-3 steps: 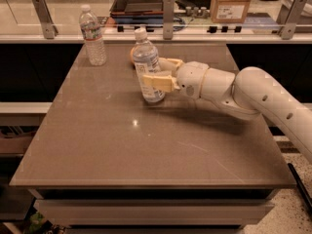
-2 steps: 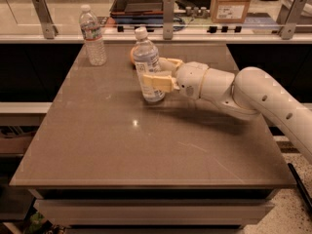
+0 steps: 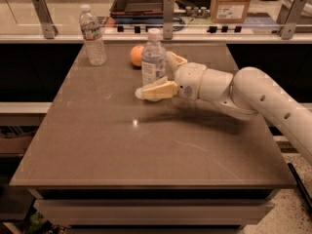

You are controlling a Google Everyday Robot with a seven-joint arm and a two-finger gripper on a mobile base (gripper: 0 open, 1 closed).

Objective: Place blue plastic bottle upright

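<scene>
The blue plastic bottle [image 3: 153, 65], clear with a white cap and a pale blue-and-white label, stands upright on the brown table [image 3: 122, 150], at its middle toward the back. My gripper [image 3: 155, 77] reaches in from the right on a white arm [image 3: 253, 96]. One of its tan fingers [image 3: 157, 90] crosses in front of the bottle's lower body and the other sits behind it on the right. The gripper is open around the bottle.
A slimmer clear bottle [image 3: 92, 35] with a red-and-white label stands at the table's back left. An orange [image 3: 137, 56] lies just behind and left of the released bottle. A rail with metal posts [image 3: 168, 13] runs behind the table, with a cardboard box [image 3: 229, 4] beyond it.
The bottle's top has swung to the right, from a slight left lean to upright. The orange behind it now shows. The gripper stays around the bottle.
</scene>
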